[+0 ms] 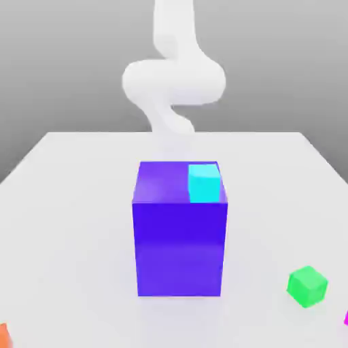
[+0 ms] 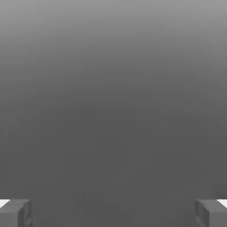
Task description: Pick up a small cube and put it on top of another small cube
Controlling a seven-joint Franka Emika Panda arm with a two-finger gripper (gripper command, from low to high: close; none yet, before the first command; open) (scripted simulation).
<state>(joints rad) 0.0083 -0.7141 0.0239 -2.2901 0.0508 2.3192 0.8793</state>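
— Gripper?
— Spread wide, nothing between fingers.
— Pink cube?
— Barely visible at exterior view's right edge, on table, near green cube.
— Cyan cube?
— Atop big purple block.

A cyan cube sits atop a tall purple block; green cube well apart.

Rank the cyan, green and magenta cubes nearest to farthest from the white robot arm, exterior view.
1. Small cyan cube, atop the large blue block.
2. Small green cube, exterior view's right.
3. Small magenta-pink cube, that view's right edge.
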